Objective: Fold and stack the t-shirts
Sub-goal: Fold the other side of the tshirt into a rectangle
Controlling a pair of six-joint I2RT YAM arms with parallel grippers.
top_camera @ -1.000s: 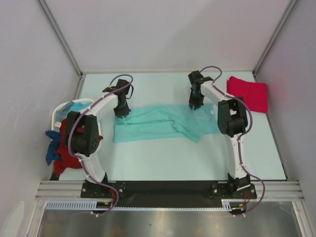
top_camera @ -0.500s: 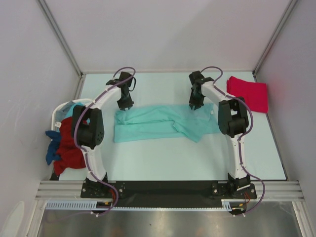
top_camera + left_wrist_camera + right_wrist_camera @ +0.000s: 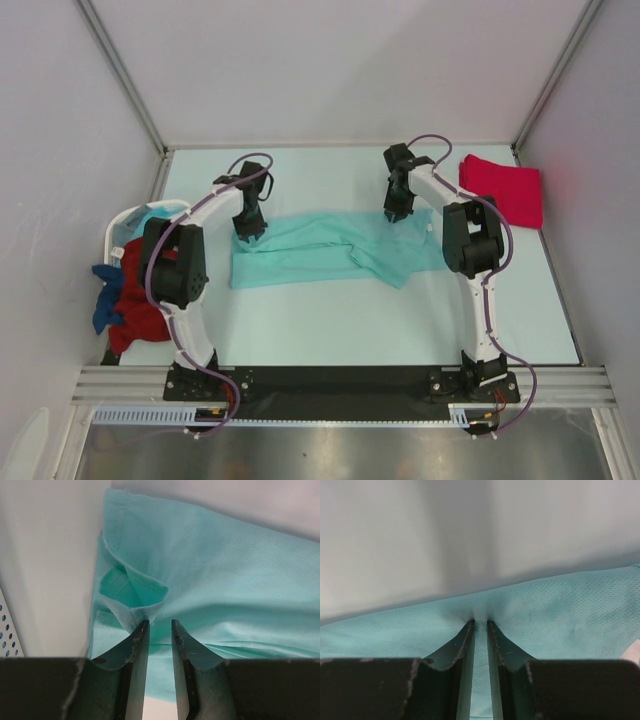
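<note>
Pale walls close in a light bench; on it the teal t-shirt lies spread flat in the middle, its long axis running left to right, with a looser, bunched flap at the right end. At the far right corner a pinkish-red t-shirt rests folded, well apart from the teal one; at the left edge a white basket holds a dark red t-shirt and blue ones.

Both arms reach to the far edge of the teal cloth; the left arm's fingers stand at its far left corner, tips touching a raised fold of hem, the gap between them narrow; whether cloth sits in that gap I cannot tell. The right arm's fingers meet the far edge toward the right end; the cloth puckers to a point at their tips, which reads as a pinch clenched on the hem.

From both pairs of fingers the body of the shirt lies toward the near side; so the coming move probably needs the far edge carried nearward, both ends kept level along that left-right axis.
</note>
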